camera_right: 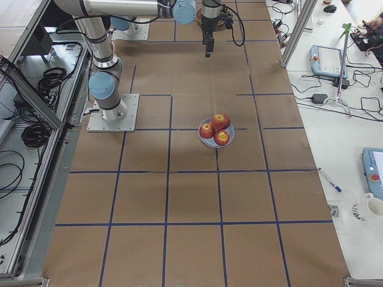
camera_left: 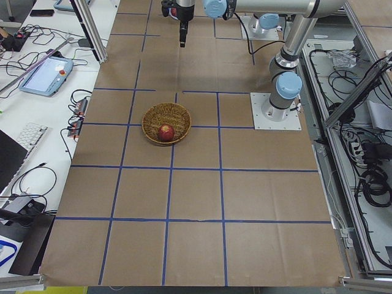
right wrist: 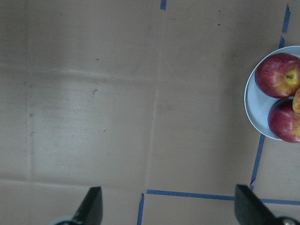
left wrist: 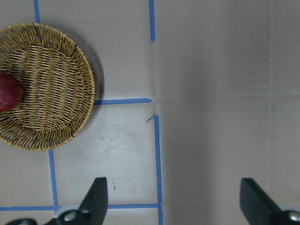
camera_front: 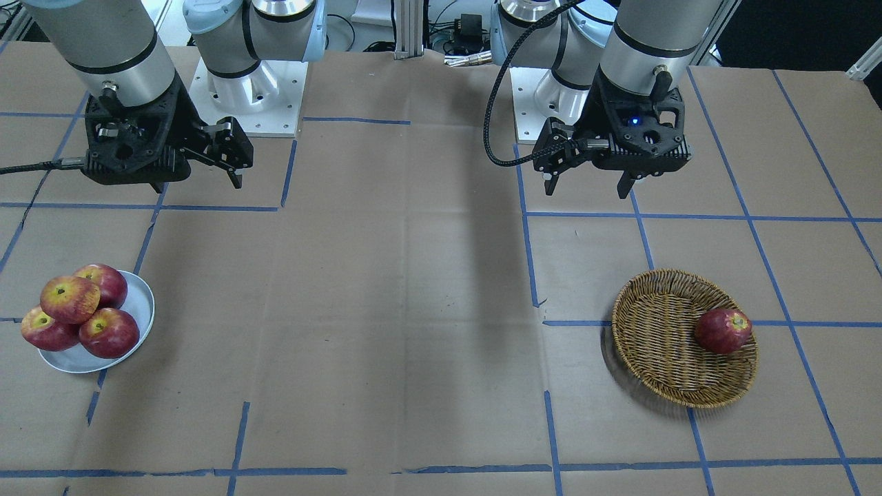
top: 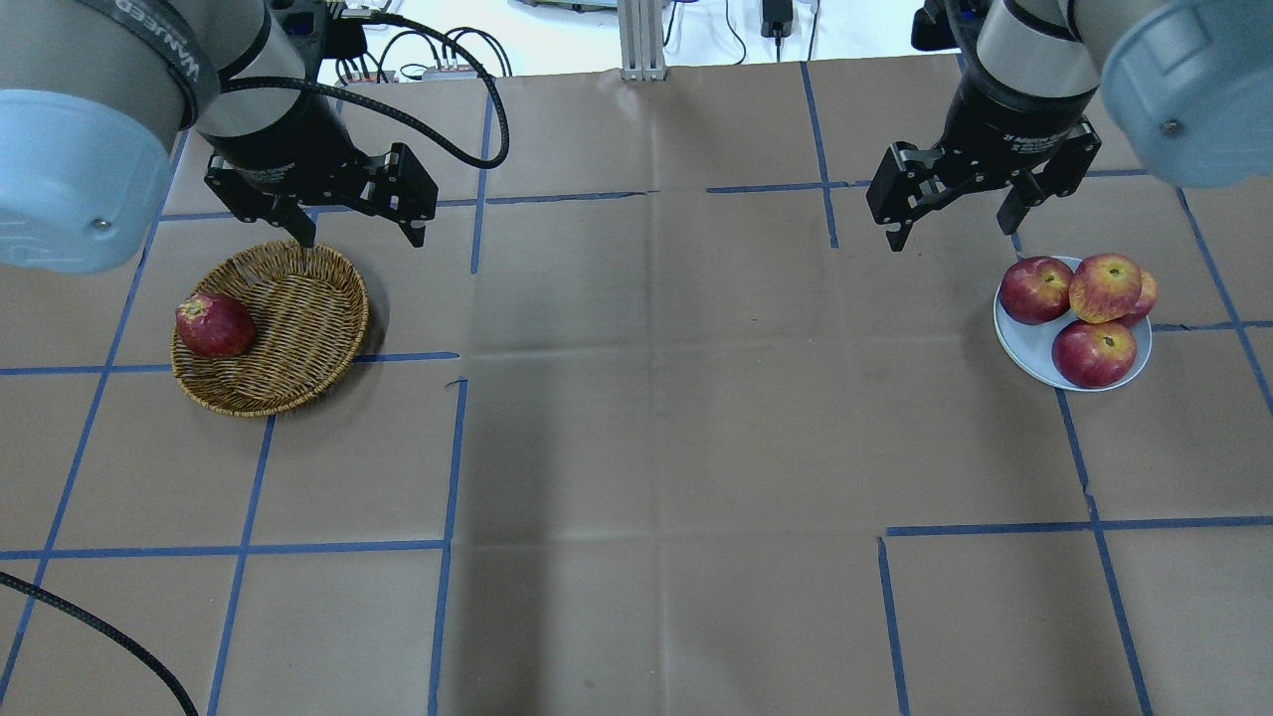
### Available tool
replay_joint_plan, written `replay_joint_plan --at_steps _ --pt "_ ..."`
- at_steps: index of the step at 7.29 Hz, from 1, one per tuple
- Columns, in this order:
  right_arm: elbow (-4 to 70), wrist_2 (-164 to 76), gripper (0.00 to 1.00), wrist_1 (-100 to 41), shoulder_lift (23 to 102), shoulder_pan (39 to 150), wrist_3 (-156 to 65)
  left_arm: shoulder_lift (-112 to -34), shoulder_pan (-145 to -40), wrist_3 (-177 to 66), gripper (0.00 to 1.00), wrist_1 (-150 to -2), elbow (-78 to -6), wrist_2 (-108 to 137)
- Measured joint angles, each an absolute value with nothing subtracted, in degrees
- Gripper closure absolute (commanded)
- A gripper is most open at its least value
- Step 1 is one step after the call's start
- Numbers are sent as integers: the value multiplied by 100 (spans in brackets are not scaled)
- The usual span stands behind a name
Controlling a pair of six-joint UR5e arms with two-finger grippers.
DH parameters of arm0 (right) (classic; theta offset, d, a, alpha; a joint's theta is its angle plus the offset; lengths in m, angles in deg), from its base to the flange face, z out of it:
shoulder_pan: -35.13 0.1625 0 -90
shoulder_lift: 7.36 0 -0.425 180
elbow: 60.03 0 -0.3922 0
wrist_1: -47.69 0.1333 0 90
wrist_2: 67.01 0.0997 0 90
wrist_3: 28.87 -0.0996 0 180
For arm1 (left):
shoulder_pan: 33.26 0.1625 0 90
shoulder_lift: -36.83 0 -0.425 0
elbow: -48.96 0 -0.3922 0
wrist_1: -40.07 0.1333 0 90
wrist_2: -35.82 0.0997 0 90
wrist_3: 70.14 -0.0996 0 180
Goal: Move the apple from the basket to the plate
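Note:
The lighter apple (camera_front: 69, 298) with the wide yellow-orange blush lies on top of several darker red apples on the white plate (camera_front: 141, 303); it also shows in the overhead view (top: 1106, 286). The wicker basket (camera_front: 661, 331) holds one deep-red apple (camera_front: 723, 331) against its rim. My left gripper (camera_front: 586, 189) is open and empty, raised behind the basket (top: 298, 318). My right gripper (camera_front: 198, 184) is open and empty, raised behind and inward of the plate (top: 1034, 343). The left wrist view shows the basket (left wrist: 51, 84) at upper left, the right wrist view the plate (right wrist: 255, 108) at right.
The table is covered in brown paper with blue tape lines (top: 457, 457). The two arm bases (camera_front: 248, 89) stand at the robot's edge of the table. Basket and plate sit near opposite ends, with bare paper between them.

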State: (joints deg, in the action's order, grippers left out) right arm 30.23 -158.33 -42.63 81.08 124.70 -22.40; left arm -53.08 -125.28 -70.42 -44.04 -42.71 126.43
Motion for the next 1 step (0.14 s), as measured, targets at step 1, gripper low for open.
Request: replay_joint_plan --at_steps 1 --pt "3023 -15833 0 -4277 8111 12469 -2244 -5308 -12529 -7046 1 -4402 -4271 12643"
